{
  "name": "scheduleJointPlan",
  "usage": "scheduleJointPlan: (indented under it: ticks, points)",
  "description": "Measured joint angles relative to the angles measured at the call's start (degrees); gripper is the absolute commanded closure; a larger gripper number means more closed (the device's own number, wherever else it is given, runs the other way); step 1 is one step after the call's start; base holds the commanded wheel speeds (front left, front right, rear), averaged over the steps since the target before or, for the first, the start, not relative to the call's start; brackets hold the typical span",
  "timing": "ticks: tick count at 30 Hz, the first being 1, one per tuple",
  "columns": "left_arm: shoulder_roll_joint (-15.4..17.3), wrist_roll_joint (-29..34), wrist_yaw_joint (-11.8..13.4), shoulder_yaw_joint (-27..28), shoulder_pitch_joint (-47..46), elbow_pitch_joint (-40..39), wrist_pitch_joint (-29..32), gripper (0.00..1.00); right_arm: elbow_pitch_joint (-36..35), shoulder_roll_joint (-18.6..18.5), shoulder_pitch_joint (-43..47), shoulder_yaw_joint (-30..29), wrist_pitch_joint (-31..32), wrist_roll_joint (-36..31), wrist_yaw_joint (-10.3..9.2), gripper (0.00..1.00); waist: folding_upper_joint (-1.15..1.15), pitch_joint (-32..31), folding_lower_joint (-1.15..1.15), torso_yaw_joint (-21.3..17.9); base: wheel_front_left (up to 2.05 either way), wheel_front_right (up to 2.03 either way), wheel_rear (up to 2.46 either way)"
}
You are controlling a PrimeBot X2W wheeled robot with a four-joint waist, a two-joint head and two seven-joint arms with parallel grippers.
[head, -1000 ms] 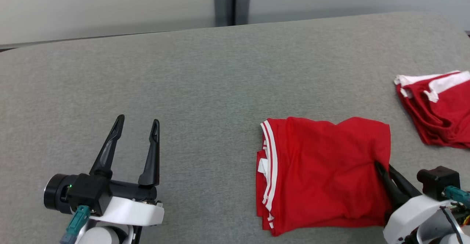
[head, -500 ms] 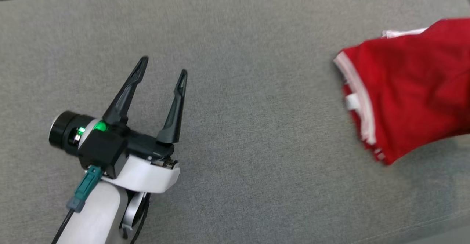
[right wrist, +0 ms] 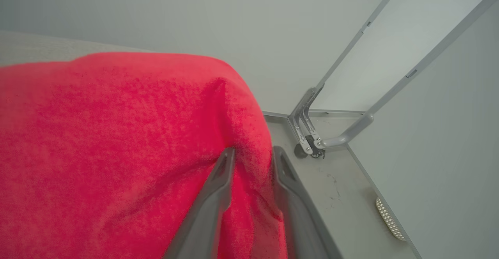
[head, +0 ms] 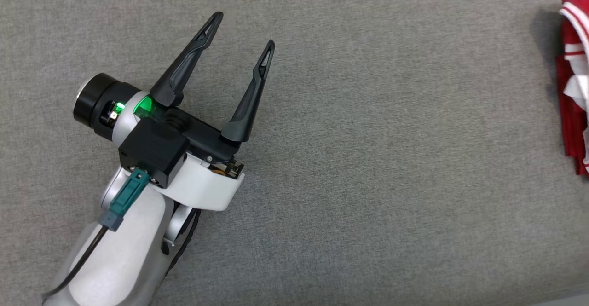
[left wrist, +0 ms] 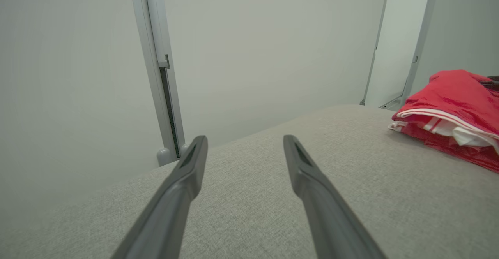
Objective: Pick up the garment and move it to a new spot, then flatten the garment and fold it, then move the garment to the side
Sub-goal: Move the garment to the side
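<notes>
In the head view, one gripper, the left gripper (head: 244, 32), lies over the left part of the grey fabric-covered table (head: 368, 158). Its two dark fingers are spread wide in a V, with nothing between them. One green light (head: 146, 106) glows on the wrist housing, and one teal plug (head: 125, 198) with a single dark cable hangs below it. Bare table runs to the right edge, where a strip of the red garment (head: 573, 89) with white trim shows, well apart from the left gripper. How many layers or pieces make up that strip cannot be told.

In the left wrist view, one pale metal post (left wrist: 156, 56) stands against the wall on the left. The left gripper (left wrist: 245, 140) holds its two fingers wide apart over the table (left wrist: 351, 142), gripping nothing. At the far right sits one bundle of the garment (left wrist: 448, 95), red on top, with white bands along its near edge.

In the right wrist view, the garment (right wrist: 117, 134) covers the left and middle. The right gripper (right wrist: 254, 153) has its two fingers about half open and opening, with a ridge of the red cloth coming free between them. To the right, one metal bracket (right wrist: 308, 134) stands on the floor (right wrist: 343, 196).
</notes>
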Motion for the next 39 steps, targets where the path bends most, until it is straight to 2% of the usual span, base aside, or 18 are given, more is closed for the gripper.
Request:
scheduleJointPlan:
  ticks: [1,5,10,16,21,26,33,39]
  points:
    - [0.01,0.1,-0.12,-0.1,-0.38,0.19,-0.01,0.0,1.72,0.57,-0.75,-0.85,-0.66,-0.43,-0.01,0.0,0.0,0.5,0.0,0.27,0.0,0.0,0.0]
    - [0.0,-0.12,-0.19,-0.2,-0.93,2.1,-0.74,0.0,7.51,4.05,-2.26,-3.22,-5.17,-1.69,0.0,0.0,0.0,0.68,0.0,0.89,0.0,0.0,0.0]
    - [-0.41,-2.21,0.45,0.81,2.09,4.47,-1.82,0.0,7.82,8.18,0.41,-4.37,-10.22,-0.94,-0.01,0.0,0.0,-2.73,0.0,0.46,0.0,0.0,0.0]
    - [-0.66,-4.55,2.15,2.81,7.1,6.15,-2.74,0.0,-1.07,14.59,6.58,-3.03,-12.06,-0.07,-0.01,0.0,0.0,-8.32,0.0,0.08,0.0,0.0,0.0]
    - [-0.74,-6.56,3.88,4.91,12.16,6.55,-3.18,0.0,-11.99,20.06,11.31,1.49,-11.93,-2.02,-0.01,0.0,0.0,-12.77,0.0,-0.24,0.0,0.0,0.0]
    - [-1.46,-8.25,5.37,6.75,16.69,6.57,-3.33,0.0,-20.93,24.37,16.32,5.95,-8.9,-3.63,-0.01,0.0,0.0,-16.73,0.0,0.53,0.0,0.0,0.0]
    - [-2.21,-9.65,6.64,9.09,21.78,6.37,-3.54,0.0,-27.83,26.82,22.31,8.12,-5.13,-4.03,-0.01,0.0,0.0,-20.37,0.0,5.22,0.0,0.0,0.0]
    - [-0.36,-11.85,4.75,11.85,25.8,6.24,-3.56,0.0,-31.08,27.49,26.14,9.51,-3.04,-4.5,-0.01,0.0,0.0,-23.99,0.0,8.63,0.0,0.0,0.0]
